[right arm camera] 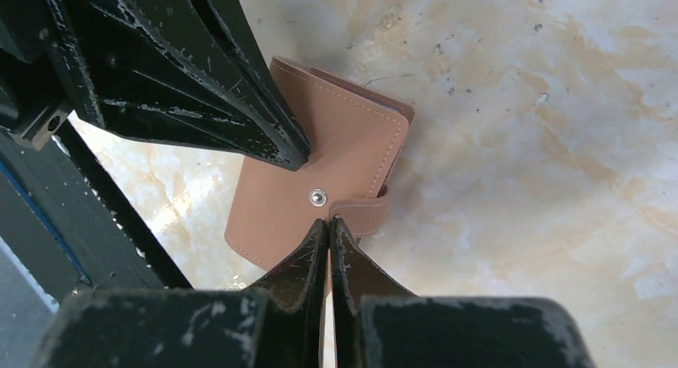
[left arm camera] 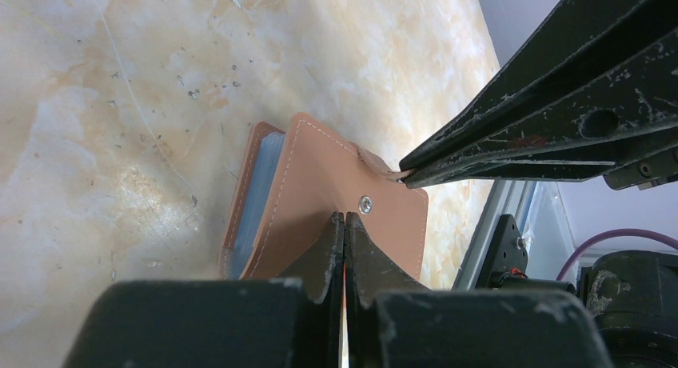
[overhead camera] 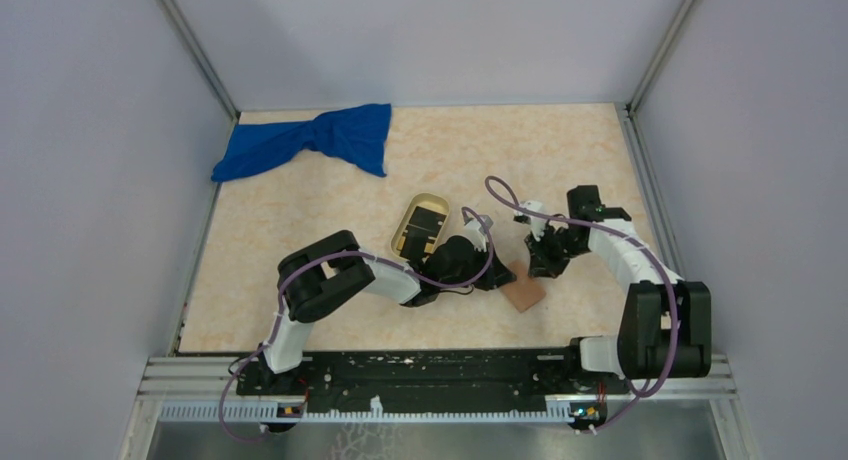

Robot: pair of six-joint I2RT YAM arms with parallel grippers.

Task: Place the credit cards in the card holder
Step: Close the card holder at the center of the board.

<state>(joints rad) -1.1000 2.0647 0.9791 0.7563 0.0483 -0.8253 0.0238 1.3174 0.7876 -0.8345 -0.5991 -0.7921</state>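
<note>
As the wallet point(overhead camera: 523, 293) lies near the desk's point(overhead camera: 300, 210) bottom edge, the closed left gripper point(left arm camera: 344, 216) presses its cover. The right gripper point(right arm camera: 329, 220) pinches its strap point(right arm camera: 360, 212). Only the left wrist view shows the blue lining point(left arm camera: 256, 200).

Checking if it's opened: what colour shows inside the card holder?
Pale blue-grey, at the open edge of the card holder; clearest in left wrist view.

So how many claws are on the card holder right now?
2. The left claw presses the cover of the card holder beside the snap; the right claw pinches its strap tab. Both show plainly.
</note>
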